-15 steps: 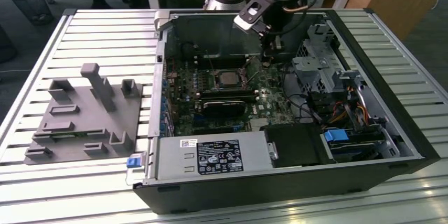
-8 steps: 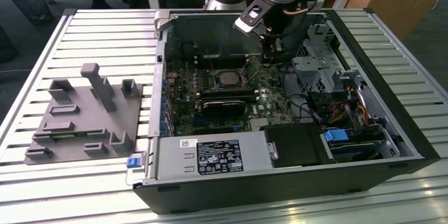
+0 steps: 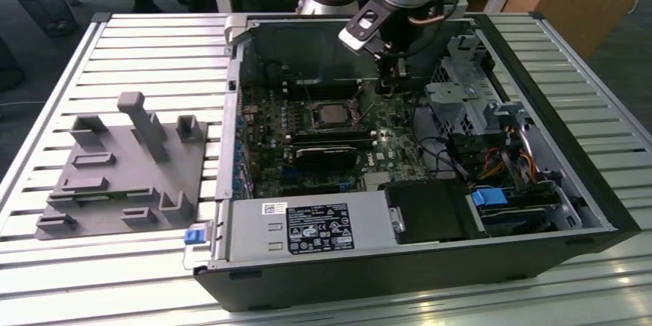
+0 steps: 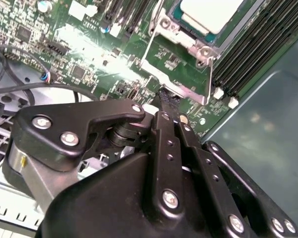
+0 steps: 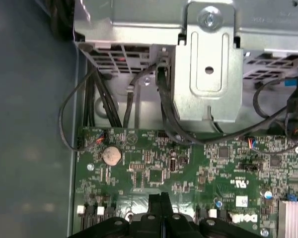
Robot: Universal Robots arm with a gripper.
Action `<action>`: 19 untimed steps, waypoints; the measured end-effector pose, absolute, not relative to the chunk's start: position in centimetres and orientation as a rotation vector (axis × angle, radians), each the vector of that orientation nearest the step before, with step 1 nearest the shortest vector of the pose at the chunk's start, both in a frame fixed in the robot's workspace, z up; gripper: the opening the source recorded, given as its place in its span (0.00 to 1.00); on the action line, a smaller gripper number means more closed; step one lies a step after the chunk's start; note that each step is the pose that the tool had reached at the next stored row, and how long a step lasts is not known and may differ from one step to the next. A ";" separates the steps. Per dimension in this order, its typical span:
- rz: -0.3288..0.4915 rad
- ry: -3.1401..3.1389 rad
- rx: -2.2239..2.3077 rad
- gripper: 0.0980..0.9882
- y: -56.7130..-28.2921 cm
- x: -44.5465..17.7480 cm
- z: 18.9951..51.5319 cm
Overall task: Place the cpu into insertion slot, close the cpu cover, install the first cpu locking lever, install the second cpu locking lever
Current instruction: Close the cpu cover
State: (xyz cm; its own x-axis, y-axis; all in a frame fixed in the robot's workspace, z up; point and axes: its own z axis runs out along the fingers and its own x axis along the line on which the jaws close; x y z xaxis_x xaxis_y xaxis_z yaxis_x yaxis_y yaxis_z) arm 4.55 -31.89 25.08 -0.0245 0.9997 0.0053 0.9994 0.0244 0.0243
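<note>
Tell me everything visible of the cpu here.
The cpu is a flat square chip with a pale silver-grey metal top, cropped in the second wrist view. It lies flat inside the silvery cpu cover, which frames its edges, on the green motherboard. The gripper, shut, is beside the cover, clear of the chip.

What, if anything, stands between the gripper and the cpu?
Nothing visible does. In the second wrist view the gripper sits at the edge of the socket's silvery frame, the cpu exposed beyond it.
</note>
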 end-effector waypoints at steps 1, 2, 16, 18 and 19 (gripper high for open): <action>0.033 2.239 2.185 0.01 -31.9 4.4 25.1; 0.033 2.239 2.185 0.01 -31.9 4.2 25.1; 0.033 2.239 2.185 0.01 -31.9 3.5 24.6; 0.033 2.239 2.185 0.01 -31.9 3.5 24.5; 0.033 2.239 2.185 0.01 -31.9 3.5 24.5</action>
State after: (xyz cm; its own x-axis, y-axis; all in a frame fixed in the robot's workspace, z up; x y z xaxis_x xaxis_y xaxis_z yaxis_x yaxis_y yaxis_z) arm 3.49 -31.89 24.50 -0.0244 0.9997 0.0054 0.9994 0.0243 0.0243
